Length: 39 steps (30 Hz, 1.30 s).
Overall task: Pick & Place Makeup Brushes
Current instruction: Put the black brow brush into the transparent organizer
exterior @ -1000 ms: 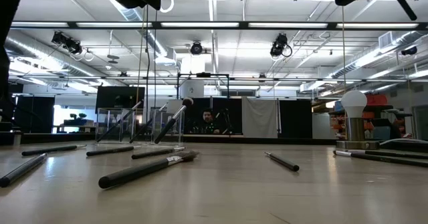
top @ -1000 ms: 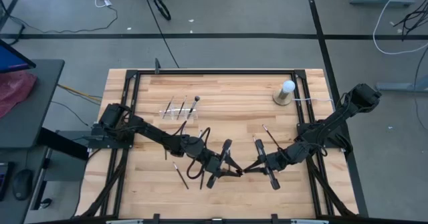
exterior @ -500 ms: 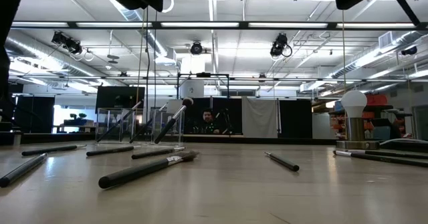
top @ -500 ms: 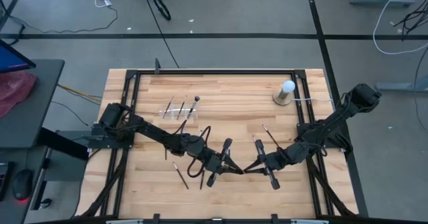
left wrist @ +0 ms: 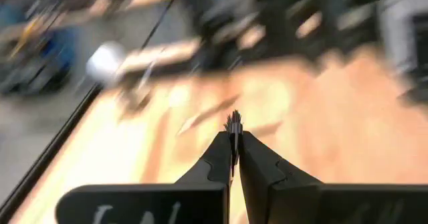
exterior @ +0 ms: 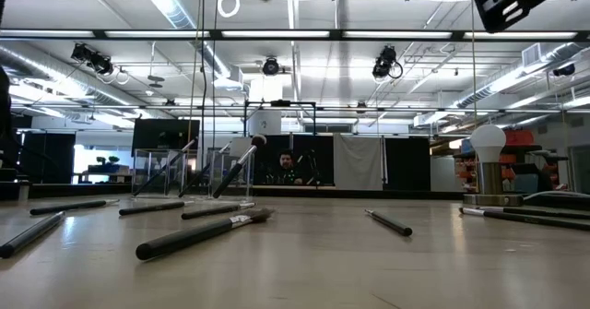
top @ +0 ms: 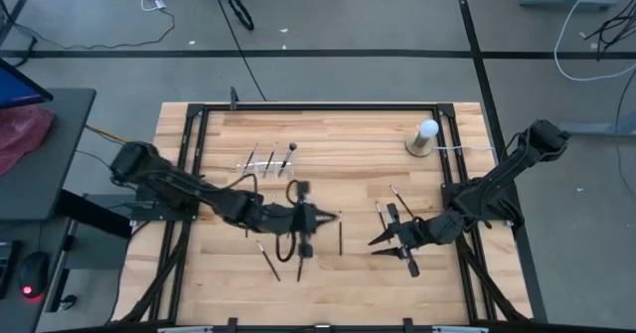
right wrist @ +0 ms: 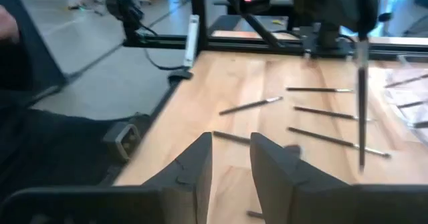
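No text, label, brand, number or sign can be read in any of the views. The one trace of writing is a few pale scrawled marks on the dark body of the left gripper (left wrist: pixel 234 158), just behind its fingers in the left wrist view, and they are too smeared to make out as letters or digits. The right gripper (right wrist: pixel 231 158) carries no lettering that shows on its fingers or on the body behind them. The hall seen past the table in the low view has lit panels and dark screens, but any lettering on them is too small to tell.
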Each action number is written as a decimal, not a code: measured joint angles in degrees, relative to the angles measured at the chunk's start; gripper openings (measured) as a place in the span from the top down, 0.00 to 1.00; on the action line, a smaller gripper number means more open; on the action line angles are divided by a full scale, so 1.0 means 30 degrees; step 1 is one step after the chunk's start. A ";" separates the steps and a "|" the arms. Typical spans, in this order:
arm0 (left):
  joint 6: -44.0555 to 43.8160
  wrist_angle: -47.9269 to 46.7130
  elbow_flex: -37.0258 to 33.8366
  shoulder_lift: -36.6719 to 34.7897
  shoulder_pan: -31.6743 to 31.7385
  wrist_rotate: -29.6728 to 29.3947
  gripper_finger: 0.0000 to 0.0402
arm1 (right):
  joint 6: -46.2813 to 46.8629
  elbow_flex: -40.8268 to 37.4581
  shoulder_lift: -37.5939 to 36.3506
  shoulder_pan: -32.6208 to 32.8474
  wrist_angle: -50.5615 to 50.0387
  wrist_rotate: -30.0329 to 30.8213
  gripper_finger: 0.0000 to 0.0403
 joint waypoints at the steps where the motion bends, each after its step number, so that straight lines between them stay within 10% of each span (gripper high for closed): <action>1: -0.0911 -0.1790 -0.0002 -0.0533 -0.0007 -0.0907 0.96 | -0.0010 0.0000 0.0162 0.0000 -0.0091 0.0141 0.74; 9: -0.7390 -1.2279 -0.0363 -0.5058 0.0298 -0.5150 0.95 | 0.0128 0.0000 0.1221 -0.0015 0.0273 0.0403 0.77; 17: -0.9464 -1.3892 -0.4200 -1.0470 0.3408 -0.5631 0.95 | -0.0069 -0.0007 0.1401 -0.0095 0.0530 0.0404 0.77; 39: -0.9517 -1.1724 -0.9624 -1.2888 1.1228 0.2384 0.93 | -0.0535 -0.0007 0.1401 -0.0546 0.1259 0.0404 0.77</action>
